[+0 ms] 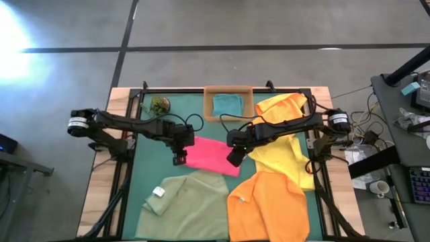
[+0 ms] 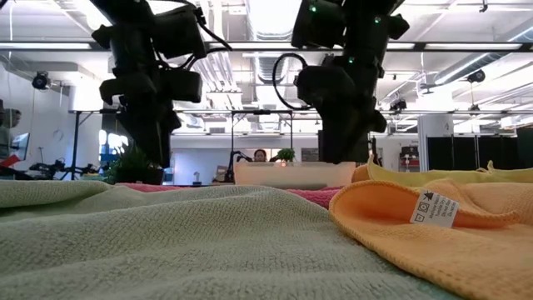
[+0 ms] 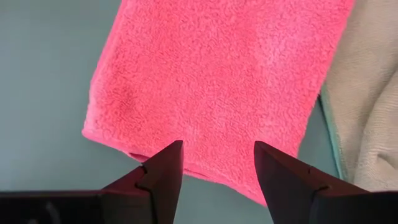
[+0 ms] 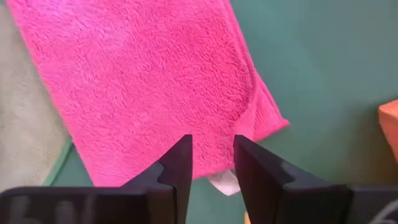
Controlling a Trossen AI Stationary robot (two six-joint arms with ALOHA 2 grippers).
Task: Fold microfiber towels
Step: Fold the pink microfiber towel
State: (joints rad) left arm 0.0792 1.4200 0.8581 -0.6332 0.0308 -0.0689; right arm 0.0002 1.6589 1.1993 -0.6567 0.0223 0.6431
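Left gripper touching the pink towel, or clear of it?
Clear of it. In the left wrist view the left gripper has its jaws open over the pink towel's edge, nothing between them.

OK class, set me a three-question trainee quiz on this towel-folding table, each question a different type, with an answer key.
1. Multiple choice: the folded towel lying between the left gripper and the right gripper is: A) teal B) hot pink C) yellow.
2. True or false: the cardboard tray at the far edge of the green mat holds an orange towel.
3. Fill in: the white care label at the front left of the mat belongs to the ____ towel.

Key
1. B, the hot pink towel; both grippers' fingers hang apart just above its ends.
2. False; the teal towel lies in it, and the orange towel is at the front right.
3. Sage green towel.
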